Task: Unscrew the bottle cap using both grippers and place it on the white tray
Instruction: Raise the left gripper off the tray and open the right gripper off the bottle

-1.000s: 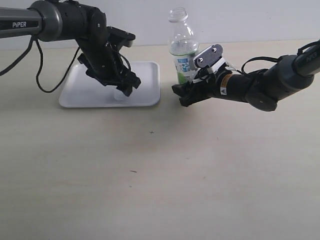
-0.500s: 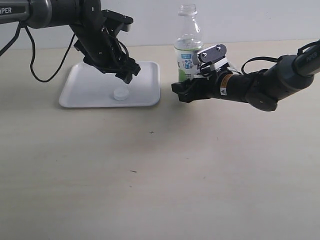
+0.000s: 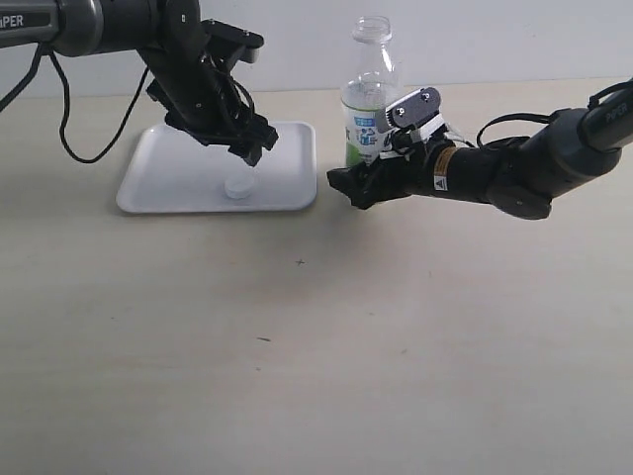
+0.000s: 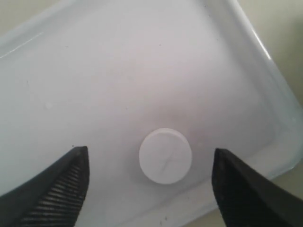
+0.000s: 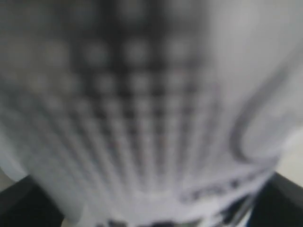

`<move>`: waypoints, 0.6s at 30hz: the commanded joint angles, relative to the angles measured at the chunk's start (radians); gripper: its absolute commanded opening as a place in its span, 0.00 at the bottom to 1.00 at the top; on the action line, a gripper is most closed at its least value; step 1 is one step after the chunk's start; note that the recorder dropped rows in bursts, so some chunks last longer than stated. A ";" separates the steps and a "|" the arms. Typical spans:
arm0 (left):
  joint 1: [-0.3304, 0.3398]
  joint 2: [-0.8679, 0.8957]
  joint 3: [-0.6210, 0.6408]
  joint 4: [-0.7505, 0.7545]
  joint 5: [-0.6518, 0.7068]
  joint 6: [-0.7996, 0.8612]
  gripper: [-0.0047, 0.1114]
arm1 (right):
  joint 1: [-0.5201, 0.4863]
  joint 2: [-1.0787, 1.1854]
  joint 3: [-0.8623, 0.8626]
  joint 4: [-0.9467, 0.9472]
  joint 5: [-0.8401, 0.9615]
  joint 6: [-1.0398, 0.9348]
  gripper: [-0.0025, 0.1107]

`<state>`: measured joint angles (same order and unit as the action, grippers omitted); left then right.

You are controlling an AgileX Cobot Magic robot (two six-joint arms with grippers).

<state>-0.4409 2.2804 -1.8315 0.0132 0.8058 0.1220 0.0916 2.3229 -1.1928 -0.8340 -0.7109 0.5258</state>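
L gripper (image 4: 151,187) hung w/ jaws wide apart, holding nothing, just above the bottle cap (image 4: 165,156). The cap lay flat on the white tray (image 3: 163,183), near its front rim. The L arm (image 3: 109,22) bore white letters (image 3: 22,20) reading "IPER", cut off at the frame edge. R gripper (image 3: 354,184) was opening low around the bottle (image 3: 371,69), which stood roughly upright w/ its neck open, just beside the tray. We couldn't read the label (image 3: 366,131): white, blue and green, too small, and blurred in the wrist view. A black cable (image 3: 62,139) drooped from the L arm over the pale table (image 3: 297,346).
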 commanded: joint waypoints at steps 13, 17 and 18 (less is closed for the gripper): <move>0.002 -0.078 -0.005 -0.013 0.007 -0.032 0.64 | 0.002 -0.077 -0.001 -0.185 0.110 0.159 0.83; 0.002 -0.095 0.017 -0.023 -0.004 -0.029 0.64 | 0.002 -0.094 -0.001 -0.275 0.153 0.246 0.83; 0.002 -0.098 0.027 -0.023 -0.006 -0.029 0.64 | 0.002 -0.096 -0.001 -0.279 0.163 0.250 0.83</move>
<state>-0.4409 2.2015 -1.8244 0.0000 0.8108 0.0964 0.0916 2.2416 -1.1928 -1.0654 -0.5788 0.7296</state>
